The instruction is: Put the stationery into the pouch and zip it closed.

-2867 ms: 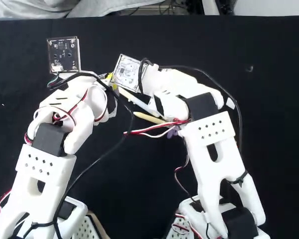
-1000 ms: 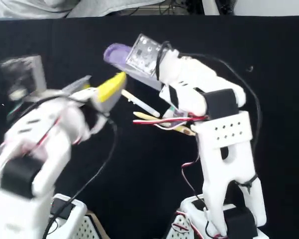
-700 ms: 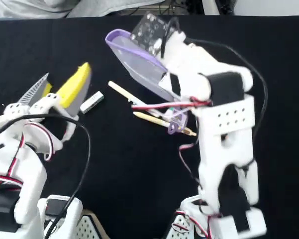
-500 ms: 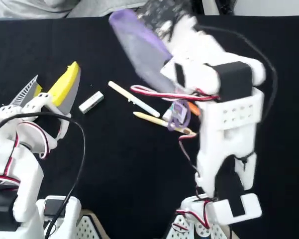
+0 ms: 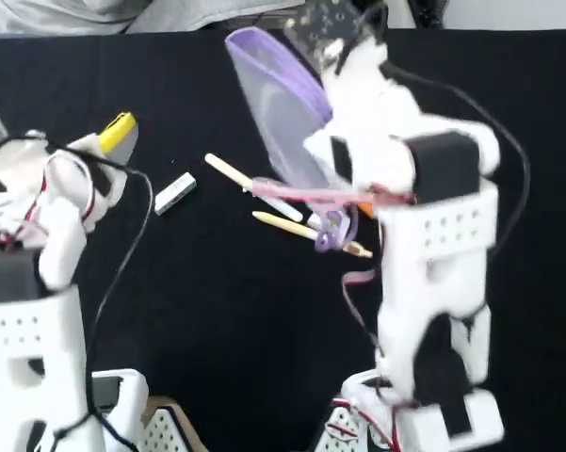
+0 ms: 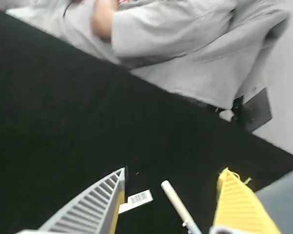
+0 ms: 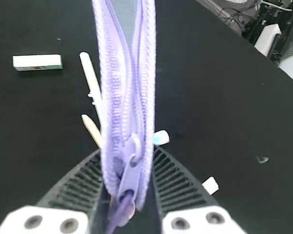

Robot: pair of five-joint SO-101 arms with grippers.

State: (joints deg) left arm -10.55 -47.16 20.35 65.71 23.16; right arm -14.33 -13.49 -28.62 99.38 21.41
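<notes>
A translucent purple pouch (image 5: pixel 284 105) hangs lifted over the black table, and its zipper end (image 7: pixel 128 146) is clamped in my right gripper (image 7: pixel 126 163), which is shut on it. Below the pouch lie a white pen (image 5: pixel 237 178), a cream pencil (image 5: pixel 292 227) and a white eraser (image 5: pixel 174 193). My left gripper (image 6: pixel 174 171) stands open and empty at the left, apart from the pouch, its yellow finger (image 5: pixel 119 131) raised. The left wrist view looks past its fingers at the eraser (image 6: pixel 135 199) and the pen (image 6: pixel 178 207). The right wrist view shows the eraser (image 7: pixel 37 61), pen (image 7: pixel 90 78) and pencil (image 7: pixel 92 129).
A short light-blue-tipped item (image 7: pixel 161 138) and a small white piece (image 7: pixel 210 185) lie on the table (image 5: pixel 226 320) near the pouch. Red and white cables (image 5: pixel 311 193) from the right arm hang above the pencil. Both arm bases stand at the near edge.
My left gripper has let go and swung back to the left, away from the pouch. My right arm has raised the pouch and carried it toward the far side, uncovering the stationery.
</notes>
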